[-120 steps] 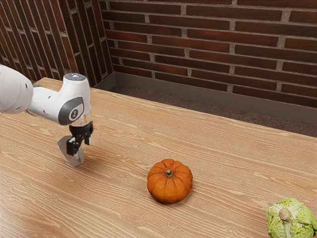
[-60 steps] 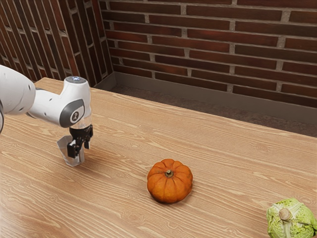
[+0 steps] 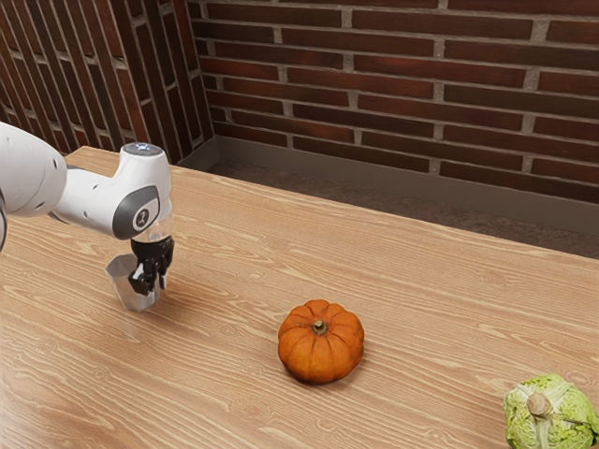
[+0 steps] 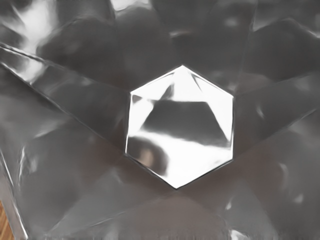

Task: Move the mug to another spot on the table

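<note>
While we are reading across the desk point(image 3: 421, 281) from the exterior view's left, we are counting one mug point(image 3: 124, 281), one pumpkin point(image 3: 320, 341) and one cabbage point(image 3: 549, 414). Our gripper point(image 3: 145, 285) is pinching the mug's near wall, fingers almost together. The mug is standing roughly upright at the left, mouth and long axis pointing up, well apart from the pumpkin.

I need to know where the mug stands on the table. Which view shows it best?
The exterior view: the silvery mug shows from outside, on the wooden table, to that view's left of the pumpkin, with the gripper partly covering it. The wrist view looks down inside it, at faceted walls and its hexagonal bottom.
</note>
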Robot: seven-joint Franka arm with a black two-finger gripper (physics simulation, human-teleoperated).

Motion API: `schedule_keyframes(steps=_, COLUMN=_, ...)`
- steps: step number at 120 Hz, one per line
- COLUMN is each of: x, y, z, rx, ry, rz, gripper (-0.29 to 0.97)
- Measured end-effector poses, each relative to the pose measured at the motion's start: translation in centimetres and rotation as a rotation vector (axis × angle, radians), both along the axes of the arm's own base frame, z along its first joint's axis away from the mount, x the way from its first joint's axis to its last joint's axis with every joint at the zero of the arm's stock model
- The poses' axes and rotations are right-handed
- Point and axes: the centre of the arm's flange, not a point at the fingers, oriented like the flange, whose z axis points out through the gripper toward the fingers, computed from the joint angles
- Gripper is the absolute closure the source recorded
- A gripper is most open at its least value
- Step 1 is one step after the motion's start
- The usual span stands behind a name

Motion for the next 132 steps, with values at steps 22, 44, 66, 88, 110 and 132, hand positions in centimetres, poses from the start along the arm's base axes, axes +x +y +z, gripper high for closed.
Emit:
schedule_keyframes(steps=22, x=0.3, y=0.0, z=0.8, rx=0.0, ry=0.02, rz=0.011, gripper=0.58)
schedule_keyframes(steps=44, x=0.9, y=0.1, z=2.2, rx=0.01, ry=0.056, rz=0.03, gripper=0.66)
schedule_keyframes(steps=66, x=1.7, y=-0.5, z=4.0, rx=0.053, ry=0.127, rz=0.041, gripper=0.71)
schedule_keyframes(steps=88, x=2.0, y=-4.4, z=4.0, rx=0.162, ry=0.211, rz=-0.037, gripper=0.74)
schedule_keyframes(steps=110, x=2.7, y=-5.8, z=4.7, rx=0.263, ry=0.229, rz=-0.054, gripper=0.74)
schedule_keyframes(steps=132, x=3.9, y=-8.3, z=5.3, rx=0.296, ry=0.18, rz=-0.065, gripper=0.76)
